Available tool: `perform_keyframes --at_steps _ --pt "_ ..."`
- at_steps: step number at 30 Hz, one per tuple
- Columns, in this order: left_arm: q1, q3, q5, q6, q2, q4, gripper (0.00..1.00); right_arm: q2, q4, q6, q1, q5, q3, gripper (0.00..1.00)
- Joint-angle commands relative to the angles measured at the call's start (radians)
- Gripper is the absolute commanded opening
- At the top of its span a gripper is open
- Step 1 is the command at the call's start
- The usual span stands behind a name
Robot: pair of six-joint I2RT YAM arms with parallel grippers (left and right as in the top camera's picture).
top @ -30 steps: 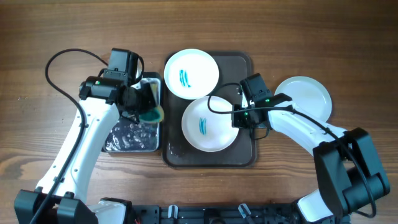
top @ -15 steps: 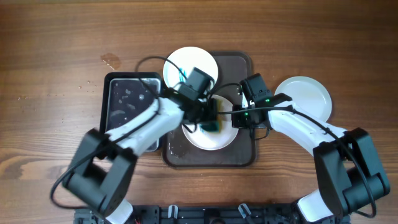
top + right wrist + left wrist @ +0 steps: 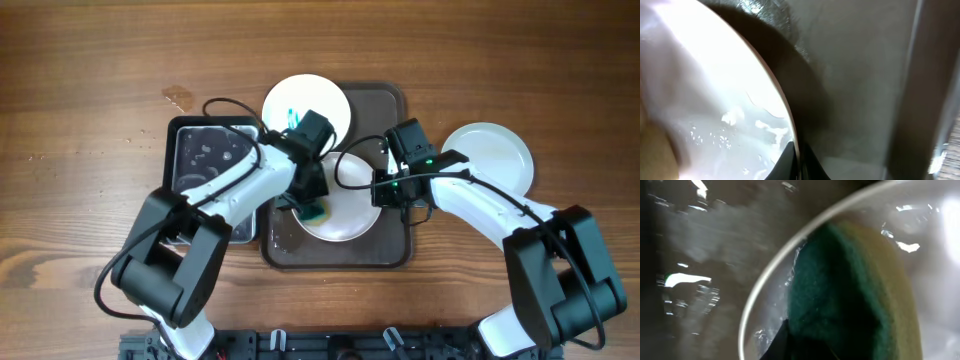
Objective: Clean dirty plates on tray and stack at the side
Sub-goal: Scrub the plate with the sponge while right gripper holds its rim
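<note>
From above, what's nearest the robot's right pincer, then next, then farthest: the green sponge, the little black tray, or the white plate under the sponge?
1. Round white plate under the sponge: the right pincer pinches its right rim.
2. Green sponge: on that plate's left side.
3. Small black rectangular tray: farthest, over on the left.

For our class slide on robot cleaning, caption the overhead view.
The left gripper presses a sponge onto a plate on the tray while the right gripper holds its rim.
</note>
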Motion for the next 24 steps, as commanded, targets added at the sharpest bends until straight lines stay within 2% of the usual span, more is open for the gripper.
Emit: perform_keyframes --at_steps 1,4,7,12,17,19,22,24 --pt "0.037 -0.025 -0.110 -0.002 0.040 0.024 0.04 0.014 -0.017 -0.006 -0.007 0.053 -0.007 0.04" --pt "-0.009 -0.028 0.093 0.015 0.040 0.145 0.04 0.014 -0.019 -0.025 -0.008 0.053 -0.007 0.04" --pt "-0.071 -0.036 0.224 -0.001 0.044 0.270 0.04 0.014 -0.020 -0.042 -0.007 0.053 -0.007 0.05" --pt "-0.161 -0.036 0.269 -0.049 0.068 0.353 0.04 0.014 -0.024 -0.064 -0.007 0.053 -0.007 0.04" --pt "-0.180 -0.036 0.276 -0.063 0.112 0.367 0.04 0.014 -0.027 -0.064 -0.007 0.053 -0.007 0.04" --pt "-0.179 -0.036 0.325 -0.062 0.112 0.384 0.04 0.014 -0.028 -0.064 -0.007 0.053 -0.007 0.05" --pt "-0.190 -0.036 0.493 -0.034 0.112 0.468 0.04 0.014 -0.028 -0.064 -0.007 0.053 -0.007 0.05" --pt "-0.198 -0.036 0.497 -0.034 0.112 0.476 0.04 0.014 -0.029 -0.064 -0.007 0.053 -0.007 0.04"
